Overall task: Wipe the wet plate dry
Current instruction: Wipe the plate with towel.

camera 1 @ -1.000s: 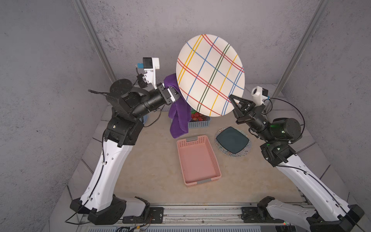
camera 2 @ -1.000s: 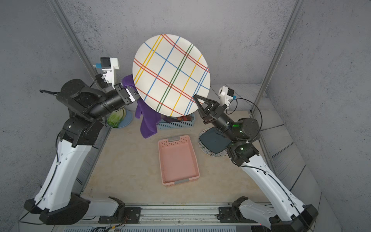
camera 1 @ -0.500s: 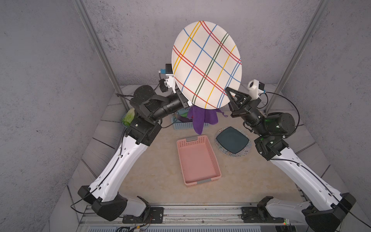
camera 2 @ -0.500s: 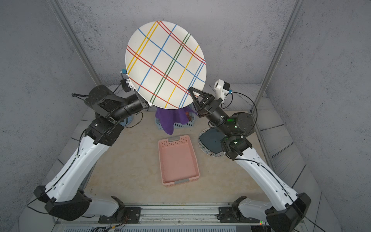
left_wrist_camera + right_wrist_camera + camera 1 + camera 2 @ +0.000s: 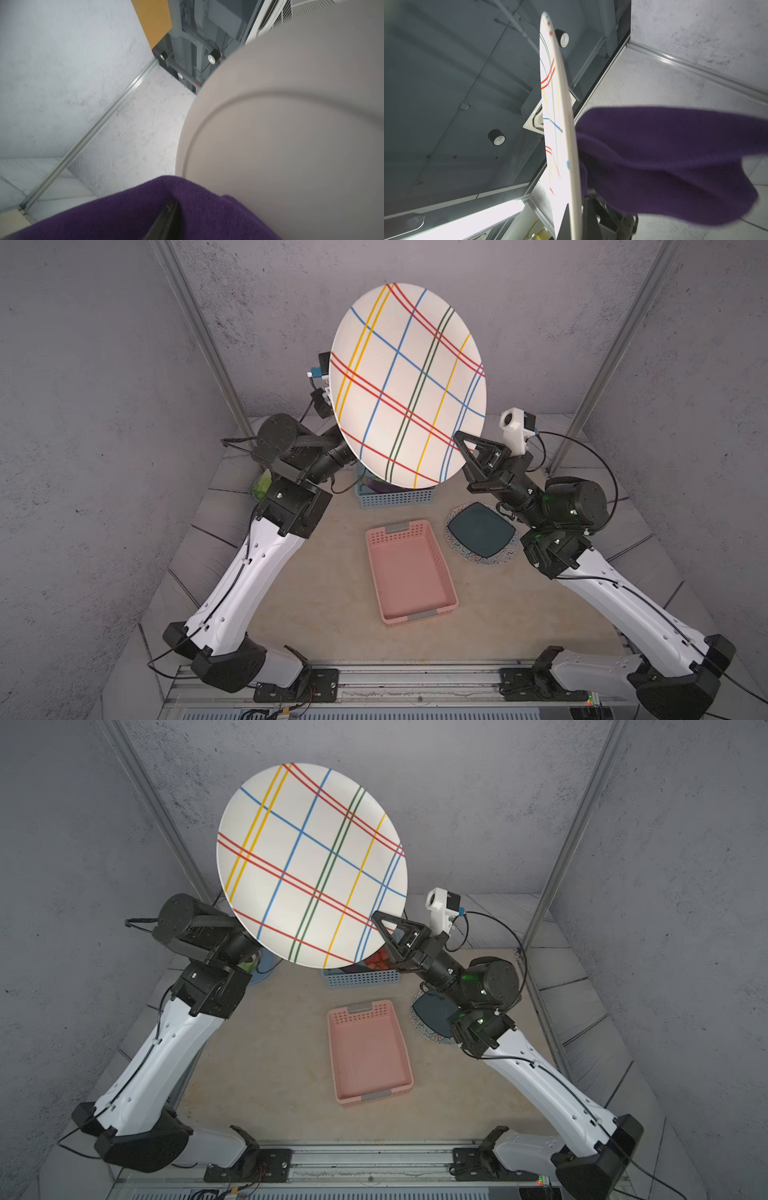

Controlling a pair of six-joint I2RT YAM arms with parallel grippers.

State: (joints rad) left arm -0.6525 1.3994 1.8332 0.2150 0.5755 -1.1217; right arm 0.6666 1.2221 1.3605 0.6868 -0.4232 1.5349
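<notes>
Step in hand: drying the back of the plate.

- Round white ceramic plate with crossed red, blue, yellow and green stripes is held high above the beige tabletop, stood on edge, striped face toward the camera head in both top views.
- Right gripper has the plate by its lower rim. The right wrist view shows the rim running edge-on between the two dark fingers, which are pressed tight onto it, one on each face.
- Left gripper is behind the plate and hidden by it in both top views. In the left wrist view its jaws are closed, pinching a purple terry towel that bunches around the one dark finger in sight.
- The towel lies against the plain unglazed-looking underside. The contact patch looks to be on the lower part of the back, near the rim.
- Whether any water is left on either face cannot be told.

Judgement: mid-task, back side being worked.
- Next move calls for sweeping the towel across the rest of the underside with light pressure.
- The right grip must hold firm, since a hard push could lever the plate out of a rim-only pinch.
- The striped face likely needs its own pass, unless it is already dry.
</notes>
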